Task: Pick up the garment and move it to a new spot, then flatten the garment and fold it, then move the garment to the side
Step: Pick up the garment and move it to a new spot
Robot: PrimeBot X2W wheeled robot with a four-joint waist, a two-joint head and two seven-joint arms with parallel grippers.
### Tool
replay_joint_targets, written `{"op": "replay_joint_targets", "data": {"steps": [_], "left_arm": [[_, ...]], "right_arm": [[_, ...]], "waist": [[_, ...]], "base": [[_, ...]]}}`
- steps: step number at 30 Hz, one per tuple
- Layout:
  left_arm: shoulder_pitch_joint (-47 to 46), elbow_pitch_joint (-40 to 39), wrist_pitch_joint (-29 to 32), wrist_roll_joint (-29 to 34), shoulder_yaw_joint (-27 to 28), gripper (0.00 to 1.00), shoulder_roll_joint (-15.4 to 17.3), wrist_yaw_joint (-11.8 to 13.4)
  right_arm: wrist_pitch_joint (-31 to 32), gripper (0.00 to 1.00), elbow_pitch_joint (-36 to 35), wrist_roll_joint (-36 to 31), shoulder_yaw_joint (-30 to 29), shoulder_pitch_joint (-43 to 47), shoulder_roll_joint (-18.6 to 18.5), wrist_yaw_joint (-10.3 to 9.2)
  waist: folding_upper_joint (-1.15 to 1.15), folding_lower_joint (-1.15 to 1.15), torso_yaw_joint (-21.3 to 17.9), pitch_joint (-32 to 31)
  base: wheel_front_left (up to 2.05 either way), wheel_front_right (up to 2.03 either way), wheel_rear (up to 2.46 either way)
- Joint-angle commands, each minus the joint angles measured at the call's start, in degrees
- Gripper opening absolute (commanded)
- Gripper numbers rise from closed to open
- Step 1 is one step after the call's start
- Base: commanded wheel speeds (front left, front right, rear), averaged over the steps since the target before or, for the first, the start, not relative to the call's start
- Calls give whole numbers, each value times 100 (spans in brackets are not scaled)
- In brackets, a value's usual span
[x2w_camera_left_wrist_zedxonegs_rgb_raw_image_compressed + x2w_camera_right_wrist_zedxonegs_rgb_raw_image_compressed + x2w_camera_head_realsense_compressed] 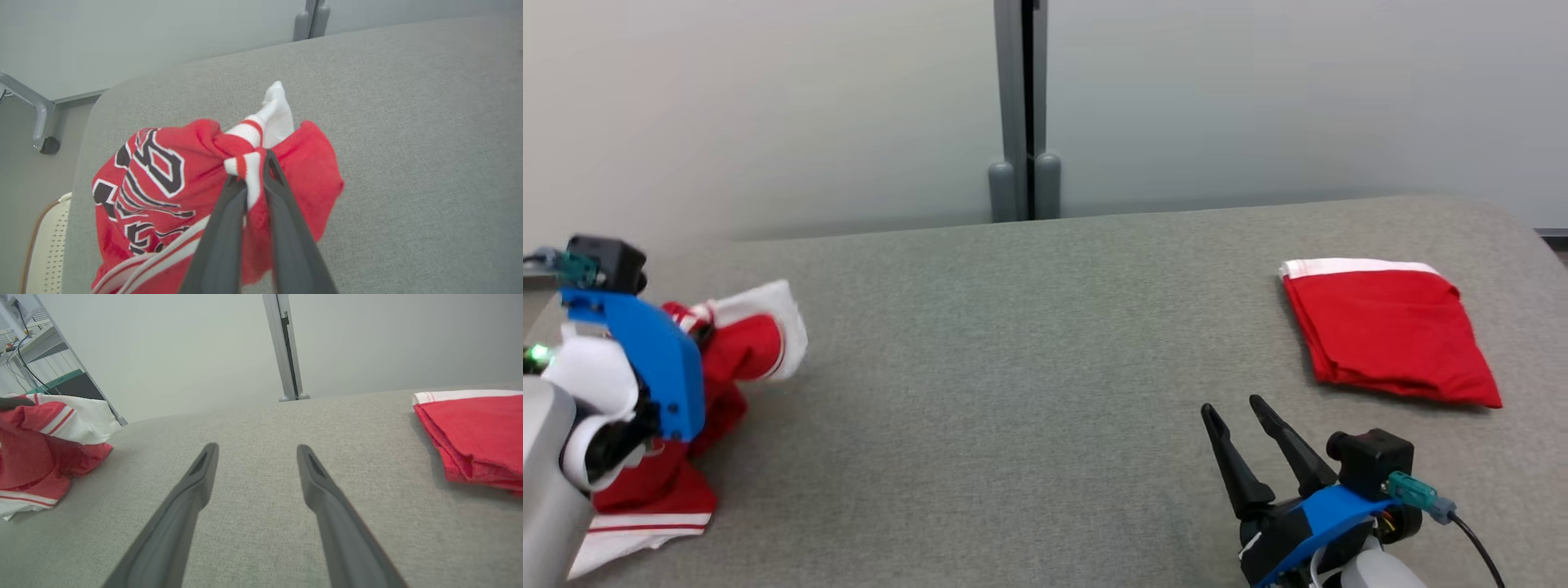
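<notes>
The garment is a crumpled red jersey with white trim and black-and-white lettering, lying bunched at the far left of the grey table. My left gripper is shut on a red-and-white striped fold at the top of the garment, and the cloth is pinched between the two dark fingers. In the head view the blue wrist bracket hides most of the left gripper. My right gripper rests open near the table's front right with nothing between its fingers. The garment also shows at the left of the right wrist view.
A second red garment, neatly folded with a white edge, lies at the right of the table, just beyond my right gripper. A grey partition post stands behind the table. The table's rounded left edge is close to the jersey.
</notes>
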Motion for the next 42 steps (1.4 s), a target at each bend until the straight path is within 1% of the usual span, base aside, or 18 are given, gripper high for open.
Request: {"op": "replay_joint_targets", "data": {"steps": [1,4,7,10,13,16,19,20,21,23,24,25,28,30,32,37,39,42], "left_arm": [[-208,-343,-22,-175,-75,0,11,-8],[-319,-782,-22,-405,-72,0,42,-7],[-407,-1127,-71,-551,8,0,-69,8],[-451,-1402,-170,-709,121,0,-287,150],[-473,-1562,-372,-831,220,0,-583,319],[-492,-1540,-677,-843,265,0,-930,470],[-528,-1325,-1088,-833,311,0,-1306,573],[-525,-1197,-1182,-825,281,0,-1434,577],[-525,-1197,-1182,-825,281,0,-1434,577],[-490,-842,-1318,-822,218,0,-1658,570],[-453,-631,-1345,-824,161,56,-1770,570],[-423,-411,-1387,-813,101,100,-1874,542],[-363,270,-1523,-882,8,100,-2089,340],[-426,568,-1663,-953,23,100,-2187,203],[-538,730,-1792,-1025,30,100,-2220,99],[-664,645,-2216,-891,-145,100,-2107,0],[-626,494,-2395,-813,-231,100,-2017,-16],[-478,212,-2713,-630,-326,100,-1793,-17]], "right_arm": [[-28,100,-8,34,-74,97,4,1],[-28,100,-7,-4,-139,138,24,1],[-28,100,2,-15,-166,182,25,1],[-28,100,10,-28,-157,173,12,1],[-29,100,15,-14,-132,108,-13,1],[-27,100,13,16,-117,30,-16,1],[-28,100,-17,40,-96,-59,-4,1],[-28,100,-24,54,-107,-72,5,1],[-28,100,-24,54,-107,-72,5,1],[-28,100,-24,59,-87,-106,38,1],[-27,100,-21,61,-62,-126,56,1],[-27,100,-14,74,-52,-144,70,1],[-28,100,19,94,3,-174,102,1],[-28,100,33,115,-2,-179,105,1],[-27,100,15,119,-38,-130,72,1],[-27,100,18,90,-95,-7,6,1],[-27,100,6,67,-117,54,-2,1],[-28,100,-20,42,-146,111,-41,1]], "waist": [[2,2,-173,-146],[2,2,-321,-188],[2,2,-519,-199],[2,2,-753,-176],[2,2,-1015,-127],[2,2,-1274,-56],[2,2,-1498,47],[2,2,-1551,86],[2,2,-1551,86],[2,2,-1634,146],[2,2,-1672,174],[2,2,-1695,193],[2,2,-1735,226],[2,2,-1715,232],[2,2,-1612,214],[2,2,-1224,72],[2,2,-1035,-6],[2,2,-771,-72]], "base": [[0,0,0],[0,0,0],[0,0,0],[0,0,0],[0,0,0],[0,0,0],[0,0,0],[0,0,0],[0,0,0],[0,0,0],[0,0,0],[0,0,0],[0,0,0],[0,0,0],[0,0,0],[0,0,0],[0,0,0],[0,0,0]]}}
